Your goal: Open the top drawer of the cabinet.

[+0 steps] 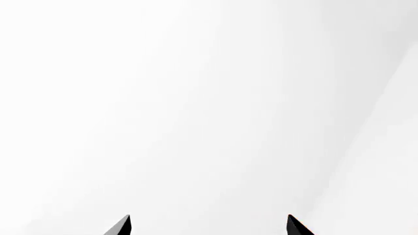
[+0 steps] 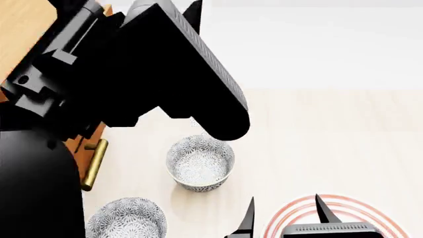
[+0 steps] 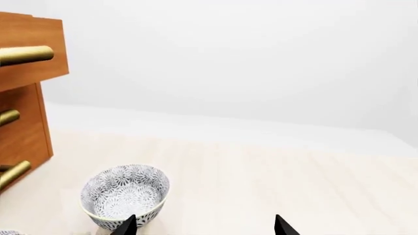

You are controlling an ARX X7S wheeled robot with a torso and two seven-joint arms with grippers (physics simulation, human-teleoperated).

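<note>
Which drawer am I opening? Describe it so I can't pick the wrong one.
Find the orange-brown cabinet at the edge of the pale floor, beside a patterned bowl. Three brass-handled fronts stack there; the top drawer is the uppermost, and in the right wrist view its front juts forward of the two below.

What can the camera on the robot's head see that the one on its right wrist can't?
Only the head view shows the left arm looming large and black, a second patterned bowl and a red-ringed plate under the right gripper.

Only the right wrist view shows the cabinet from the front, the top drawer jutting forward, and three brass handles.

Both show the patterned bowl on the pale floor, a brass handle and the right gripper's open fingertips.
</note>
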